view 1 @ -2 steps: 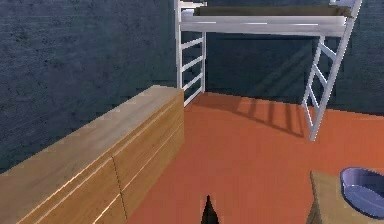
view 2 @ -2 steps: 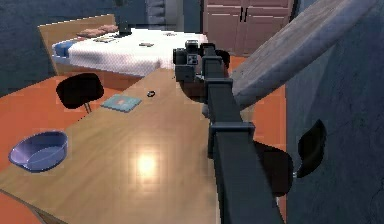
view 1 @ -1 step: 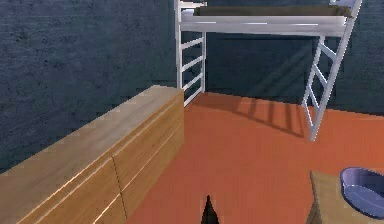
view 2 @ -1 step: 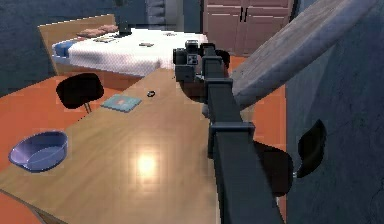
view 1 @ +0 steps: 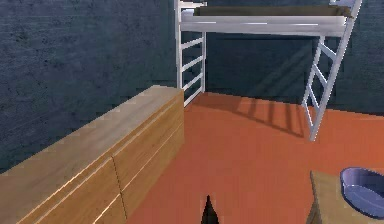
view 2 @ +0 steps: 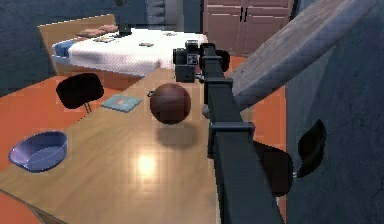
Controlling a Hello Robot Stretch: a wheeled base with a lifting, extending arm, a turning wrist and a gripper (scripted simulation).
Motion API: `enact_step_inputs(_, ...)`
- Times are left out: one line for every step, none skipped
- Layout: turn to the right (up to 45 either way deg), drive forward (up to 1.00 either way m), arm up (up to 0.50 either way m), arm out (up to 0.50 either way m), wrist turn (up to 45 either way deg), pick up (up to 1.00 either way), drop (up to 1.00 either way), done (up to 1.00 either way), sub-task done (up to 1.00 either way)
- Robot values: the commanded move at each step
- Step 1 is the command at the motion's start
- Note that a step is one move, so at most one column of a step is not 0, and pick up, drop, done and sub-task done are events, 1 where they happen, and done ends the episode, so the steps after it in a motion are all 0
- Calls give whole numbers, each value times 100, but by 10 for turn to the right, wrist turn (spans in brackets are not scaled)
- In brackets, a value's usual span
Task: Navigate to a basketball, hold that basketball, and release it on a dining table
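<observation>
Reaching over the light wooden dining table (view 2: 100, 175), likely for release, the dark two-finger gripper (view 2: 183, 60) sits at the round reddish-brown basketball's (view 2: 170, 103) one o'clock; I cannot tell whether it holds the ball.

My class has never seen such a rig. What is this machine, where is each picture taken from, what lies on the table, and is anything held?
It is a wheeled robot with one extending arm, the dark bar, ending in a gripper. The forward view looks ahead at a wooden dresser and a white loft bed. The arm side view looks sideways over a wooden table with a blue bowl, a flat blue item and a basketball near the gripper. Whether it is held is unclear.
</observation>
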Motion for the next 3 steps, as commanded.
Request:
enact_step_inputs(0, 0, 2, 0, 0, 0, 0, 0, 0)
enact_step_inputs(0, 0, 0, -8, 0, 0, 0, 0, 0)
enact_step_inputs(0, 0, 0, 0, 0, 0, 0, 100, 0)
